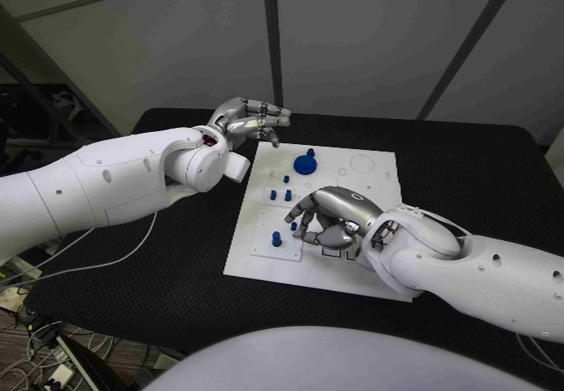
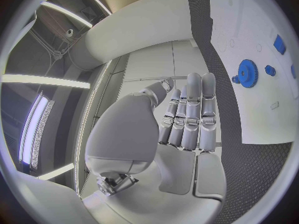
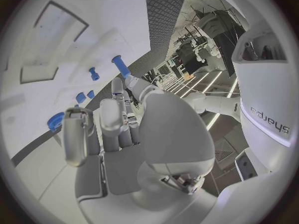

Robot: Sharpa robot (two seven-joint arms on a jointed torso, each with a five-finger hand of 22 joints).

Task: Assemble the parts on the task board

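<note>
At the centre of the head view, the white task board (image 1: pixel 353 273) lies on the black table (image 1: pixel 470 163) with its top and bottom edges running roughly across the view. The right hand (image 1: pixel 329 216) hovers over the board's lower half, fingers loosely curled and apart, nothing visibly held. A blue peg (image 1: pixel 277 239) stands upright just left of those fingertips, toward the board's lower left corner; this looks one of the nearest parts and lies on the right hand's side of the work. Several small blue pieces (image 1: pixel 282 194) sit above the hand, mid-board, and a blue gear (image 1: pixel 306 163) rests near the board's upper left. The left hand (image 1: pixel 249 118) hangs beyond the board's upper left corner, fingers straight and close together, empty, with the gear nearest to it
</note>
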